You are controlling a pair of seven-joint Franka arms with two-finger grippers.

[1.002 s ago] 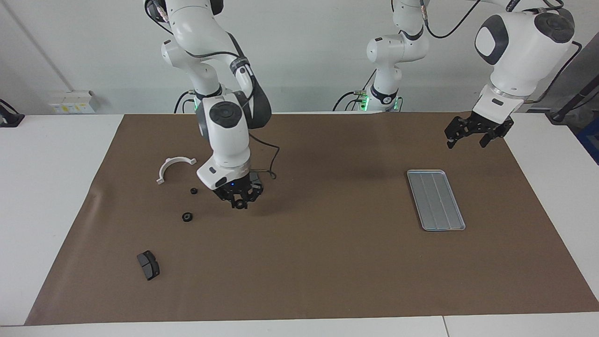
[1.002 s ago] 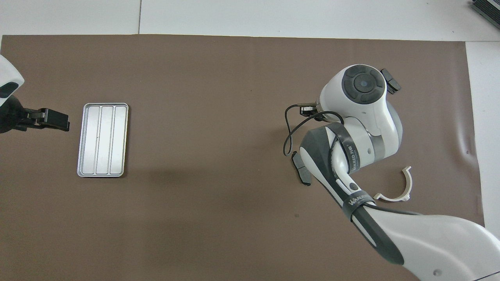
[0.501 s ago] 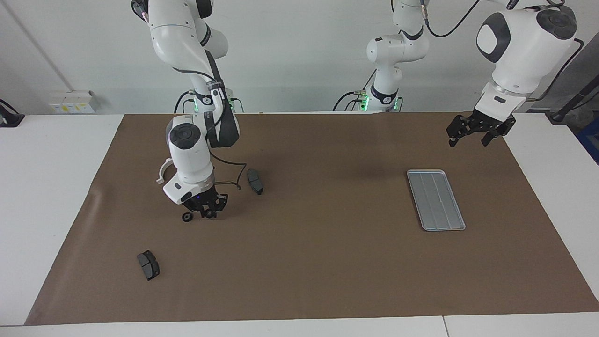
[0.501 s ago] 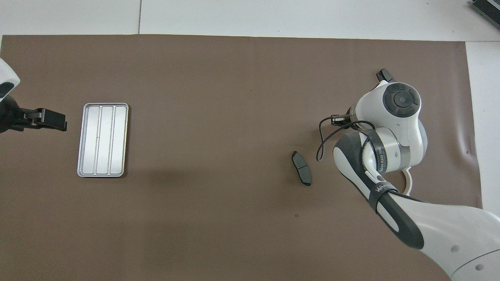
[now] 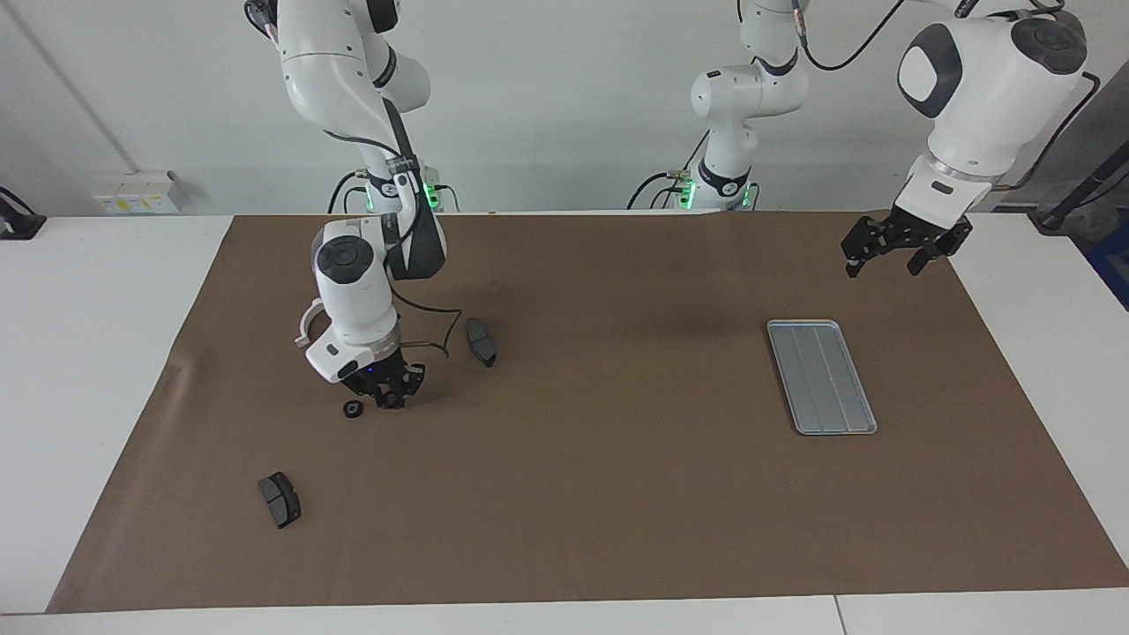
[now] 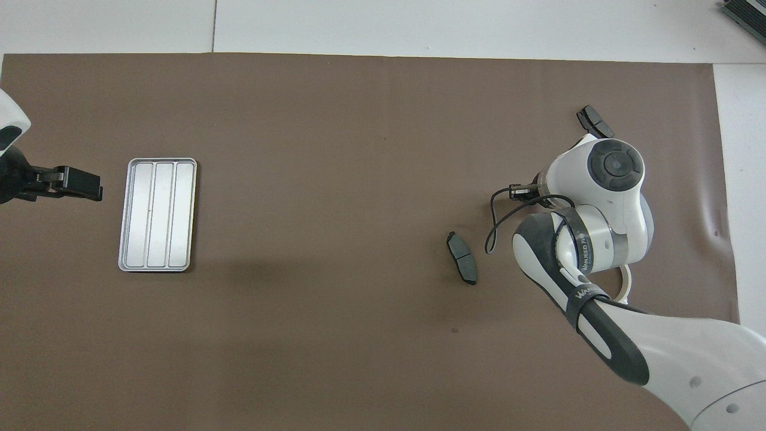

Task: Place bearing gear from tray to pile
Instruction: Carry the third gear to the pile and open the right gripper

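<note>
The right end effector is down low on the brown mat, toward the right arm's end of the table. Its fingers are nearly shut around a small black gear. Another black gear lies on the mat just beside it. A white half ring peeks out from the arm, closer to the robots.

One dark curved pad lies near the end effector, more toward the middle of the table. A second pad lies closer to the table's edge away from the robots.

The silver tray sits toward the left arm's end of the table, with nothing in it. The left end effector waits in the air near the tray, wide open and holding nothing.
</note>
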